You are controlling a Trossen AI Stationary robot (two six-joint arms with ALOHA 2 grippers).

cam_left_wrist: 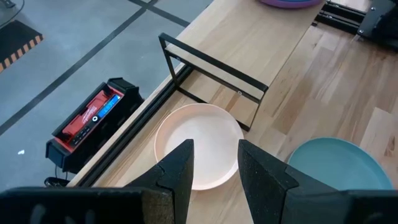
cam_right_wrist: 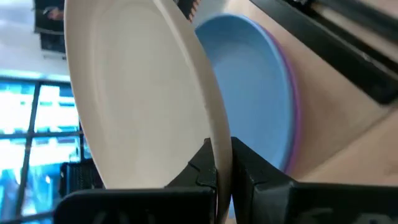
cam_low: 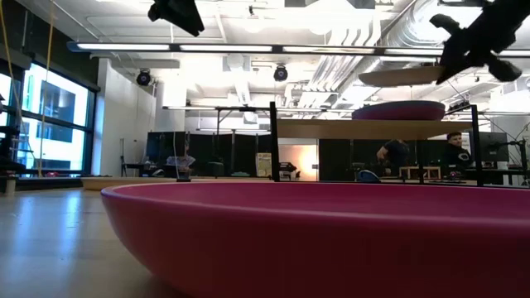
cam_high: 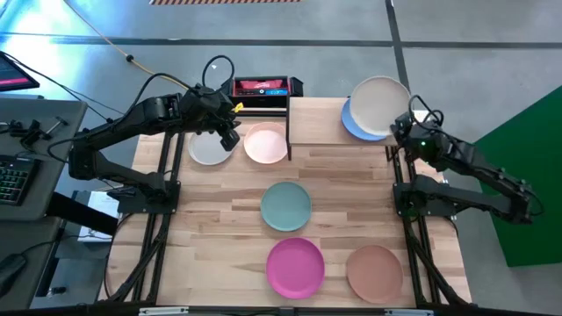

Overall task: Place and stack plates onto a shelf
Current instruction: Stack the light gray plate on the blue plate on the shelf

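My right gripper (cam_high: 406,123) is shut on the cream plate (cam_high: 379,105), which hovers above the blue plate (cam_high: 354,123). The blue plate lies on the purple plate (cam_low: 397,110) at the right end of the shelf (cam_high: 316,123). My left gripper (cam_high: 230,136) is open and hangs above the table between the grey-white plate (cam_high: 209,147) and the pale pink plate (cam_left_wrist: 198,152), touching nothing. The teal plate (cam_high: 286,206), magenta plate (cam_high: 295,267) and tan-brown plate (cam_high: 374,273) lie flat on the tabletop. My right gripper (cam_right_wrist: 222,165) pinches the cream plate's rim (cam_right_wrist: 219,134) between its two fingers, one on the upper face and one on the underside. It comes slanting down from the table's right side. The plate is lifted clear, nearly level, above the blue plate (cam_right_wrist: 249,87).
The shelf's left half (cam_left_wrist: 255,43) shows bare wood. Its black metal frame (cam_left_wrist: 211,65) stands right beside the pale pink plate. A red and black device (cam_high: 261,87) sits beyond the table's far edge. The magenta plate (cam_low: 315,240) fills the low view's foreground.
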